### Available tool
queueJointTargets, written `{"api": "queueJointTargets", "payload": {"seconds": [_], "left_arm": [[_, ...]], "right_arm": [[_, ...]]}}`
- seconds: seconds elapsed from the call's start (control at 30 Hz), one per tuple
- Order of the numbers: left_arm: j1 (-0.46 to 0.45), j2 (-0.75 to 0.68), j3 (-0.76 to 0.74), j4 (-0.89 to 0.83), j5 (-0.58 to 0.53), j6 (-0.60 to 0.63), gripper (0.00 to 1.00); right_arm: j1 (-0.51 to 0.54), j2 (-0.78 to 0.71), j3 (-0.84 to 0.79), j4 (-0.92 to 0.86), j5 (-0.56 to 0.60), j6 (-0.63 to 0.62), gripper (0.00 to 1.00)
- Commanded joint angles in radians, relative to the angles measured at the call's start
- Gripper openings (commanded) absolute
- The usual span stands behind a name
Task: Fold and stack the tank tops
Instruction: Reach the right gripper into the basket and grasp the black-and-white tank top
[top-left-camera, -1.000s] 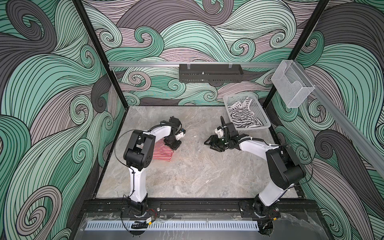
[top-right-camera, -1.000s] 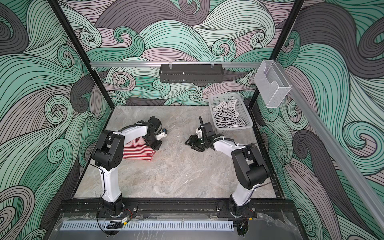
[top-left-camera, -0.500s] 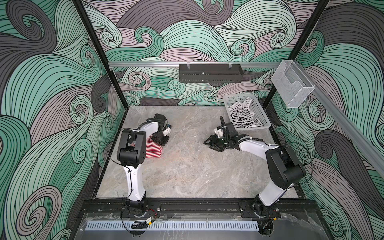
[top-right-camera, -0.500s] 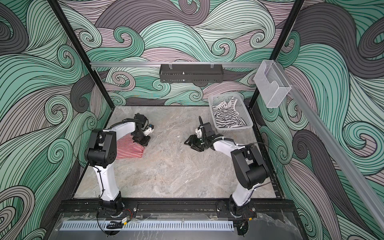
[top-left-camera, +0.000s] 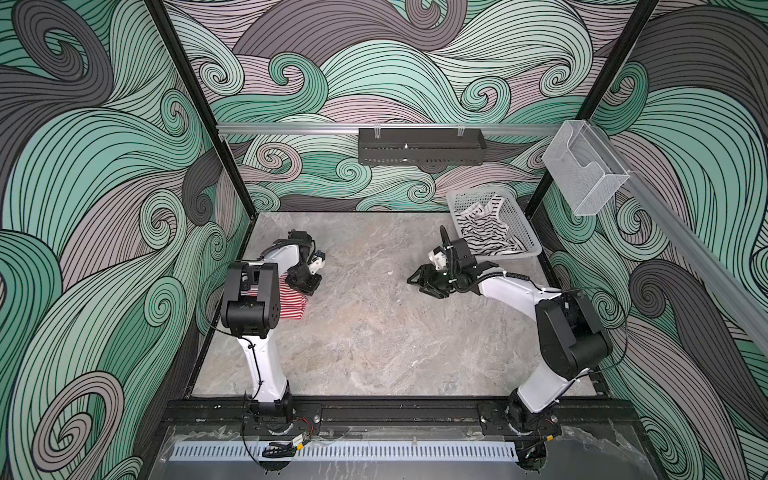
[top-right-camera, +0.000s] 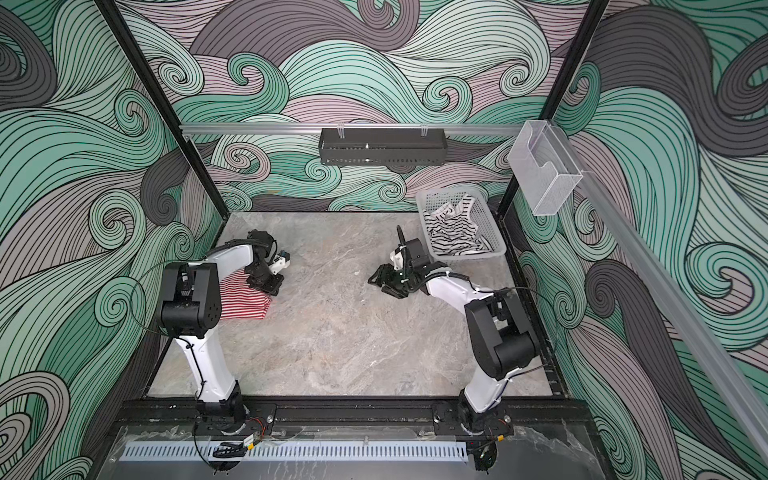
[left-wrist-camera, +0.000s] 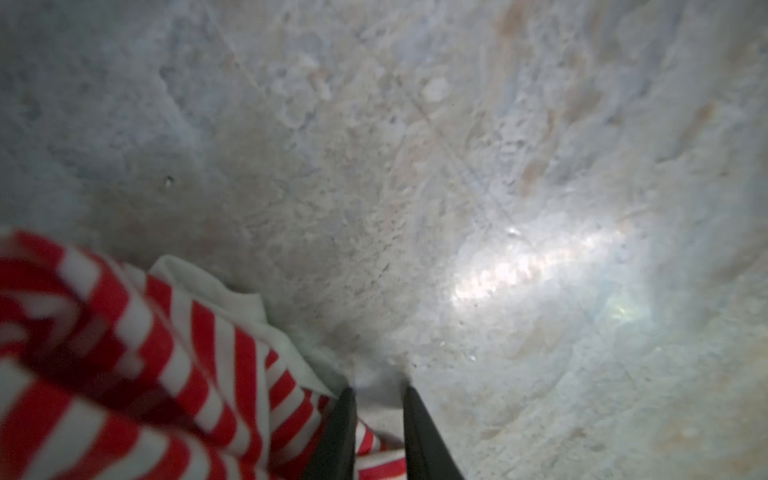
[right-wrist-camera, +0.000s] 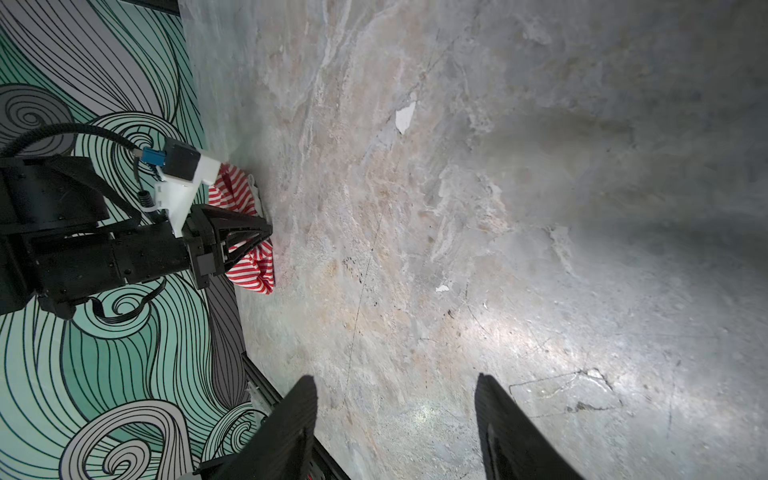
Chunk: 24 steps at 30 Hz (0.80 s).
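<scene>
My left gripper (left-wrist-camera: 378, 395), jaws nearly together on a white edge of the red-striped tank top (top-left-camera: 294, 303), has dragged it leftward, freeing the middle; right gripper (top-left-camera: 417, 284) hangs wide, empty; black-striped tank top (top-left-camera: 486, 239), still in the basket (top-left-camera: 536, 250), looks next.

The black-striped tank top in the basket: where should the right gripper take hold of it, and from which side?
I would pinch a raised fold near the middle of the black-striped tank top, coming straight down from above. It lies bunched inside the basket, whose walls block a sideways approach. The right gripper is open and empty.
</scene>
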Motion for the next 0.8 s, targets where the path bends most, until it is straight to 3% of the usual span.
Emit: {"api": "queueJointTargets", "payload": {"seconds": [0.0,0.1,0.23,0.43,0.57,0.77], "left_arm": [[0.0,-0.062,-0.005,-0.055,0.021,0.035,0.25],[0.0,-0.081,-0.003,-0.069,0.021,0.036,0.25],[0.0,-0.101,0.007,-0.084,0.004,0.031,0.25],[-0.001,-0.157,0.032,-0.125,0.132,0.011,0.25],[-0.009,-0.197,0.041,-0.128,0.222,-0.113,0.27],[-0.06,-0.323,-0.072,-0.029,0.22,-0.167,0.41]], "right_arm": [[-0.02,-0.038,0.076,-0.107,0.06,-0.059,0.64],[-0.05,-0.042,0.201,-0.277,0.153,-0.138,0.72],[-0.125,-0.02,0.387,-0.478,0.35,-0.231,0.9],[-0.326,0.145,0.666,-0.654,0.486,-0.31,0.92],[-0.39,0.316,0.888,-0.792,0.706,-0.377,0.93],[-0.479,0.499,1.081,-0.879,0.743,-0.415,0.93]]}}
